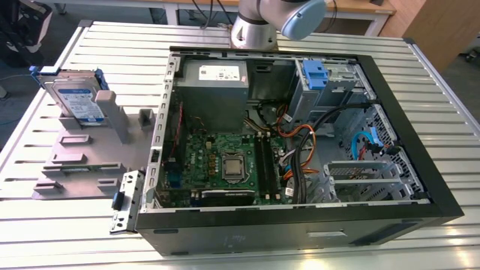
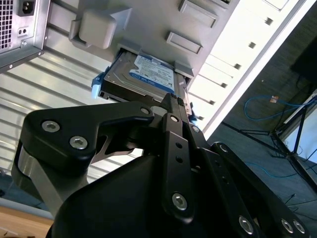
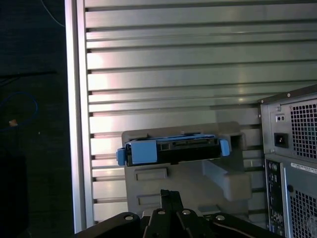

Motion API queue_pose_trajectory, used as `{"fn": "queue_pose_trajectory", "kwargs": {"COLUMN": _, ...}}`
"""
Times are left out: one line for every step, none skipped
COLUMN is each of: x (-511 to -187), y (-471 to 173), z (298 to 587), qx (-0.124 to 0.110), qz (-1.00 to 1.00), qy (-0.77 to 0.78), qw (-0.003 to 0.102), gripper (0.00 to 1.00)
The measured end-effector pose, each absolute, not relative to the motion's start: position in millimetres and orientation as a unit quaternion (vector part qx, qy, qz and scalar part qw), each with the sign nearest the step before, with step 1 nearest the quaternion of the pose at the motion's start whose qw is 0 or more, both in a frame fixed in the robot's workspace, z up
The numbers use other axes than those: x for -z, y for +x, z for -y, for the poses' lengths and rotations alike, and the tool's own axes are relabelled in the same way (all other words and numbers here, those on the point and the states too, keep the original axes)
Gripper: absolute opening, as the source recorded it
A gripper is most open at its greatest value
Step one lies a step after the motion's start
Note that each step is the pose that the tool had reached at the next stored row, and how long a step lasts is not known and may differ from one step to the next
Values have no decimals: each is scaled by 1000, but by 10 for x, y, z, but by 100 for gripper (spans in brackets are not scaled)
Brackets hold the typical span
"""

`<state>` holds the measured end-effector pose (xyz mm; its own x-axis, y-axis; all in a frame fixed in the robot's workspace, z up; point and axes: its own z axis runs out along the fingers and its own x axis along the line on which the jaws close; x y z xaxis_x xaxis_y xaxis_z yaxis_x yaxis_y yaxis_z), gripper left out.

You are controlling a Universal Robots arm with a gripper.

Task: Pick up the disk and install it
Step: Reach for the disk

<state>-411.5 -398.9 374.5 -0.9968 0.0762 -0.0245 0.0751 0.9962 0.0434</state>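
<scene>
Blue-framed disk (image 1: 76, 101) in grey holder (image 1: 78, 163)

Looking steeply down in the exterior view onto open computer case (image 1: 300, 228) and counter (image 1: 225, 35). Closer in both wrist views, sharing the disk (image 2: 148, 74) in grey stand (image 3: 198, 188).

A robotics lab: open computer case (image 1: 262, 239) on a slatted aluminium workbench (image 1: 67, 230).

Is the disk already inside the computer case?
No, the disk stands in the grey holder on the table, outside the computer case.
</scene>
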Motion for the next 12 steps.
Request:
{"fn": "queue_pose_trajectory", "kwargs": {"x": -3744, "y": -4119, "z": 3989, "qx": -21, "qz": -999, "qy": 38, "qw": 13, "gripper": 11}}
{"fn": "queue_pose_trajectory", "kwargs": {"x": -3745, "y": -4122, "z": 3990, "qx": -21, "qz": -999, "qy": 38, "qw": 13, "gripper": 11}}
{"fn": "queue_pose_trajectory", "kwargs": {"x": -3745, "y": -4126, "z": 3989, "qx": -21, "qz": -999, "qy": 38, "qw": 13, "gripper": 11}}
{"fn": "queue_pose_trajectory", "kwargs": {"x": -3744, "y": -4129, "z": 3989, "qx": -21, "qz": -999, "qy": 38, "qw": 13, "gripper": 11}}
{"fn": "queue_pose_trajectory", "kwargs": {"x": -3745, "y": -4133, "z": 3989, "qx": -21, "qz": -999, "qy": 38, "qw": 13, "gripper": 11}}
{"fn": "queue_pose_trajectory", "kwargs": {"x": -3744, "y": -4136, "z": 3989, "qx": -21, "qz": -999, "qy": 38, "qw": 13, "gripper": 11}}
{"fn": "queue_pose_trajectory", "kwargs": {"x": -3744, "y": -4140, "z": 3989, "qx": -21, "qz": -999, "qy": 38, "qw": 13, "gripper": 11}}
{"fn": "queue_pose_trajectory", "kwargs": {"x": -3744, "y": -4143, "z": 3989, "qx": -21, "qz": -999, "qy": 38, "qw": 13, "gripper": 11}}
{"fn": "queue_pose_trajectory", "kwargs": {"x": -3744, "y": -4146, "z": 3989, "qx": -21, "qz": -999, "qy": 38, "qw": 13, "gripper": 11}}
{"fn": "queue_pose_trajectory", "kwargs": {"x": -3744, "y": -4150, "z": 3990, "qx": -21, "qz": -999, "qy": 38, "qw": 13, "gripper": 11}}
{"fn": "queue_pose_trajectory", "kwargs": {"x": -3744, "y": -4153, "z": 3990, "qx": -21, "qz": -999, "qy": 38, "qw": 13, "gripper": 11}}
{"fn": "queue_pose_trajectory", "kwargs": {"x": -3744, "y": -4157, "z": 3989, "qx": -21, "qz": -999, "qy": 38, "qw": 13, "gripper": 11}}
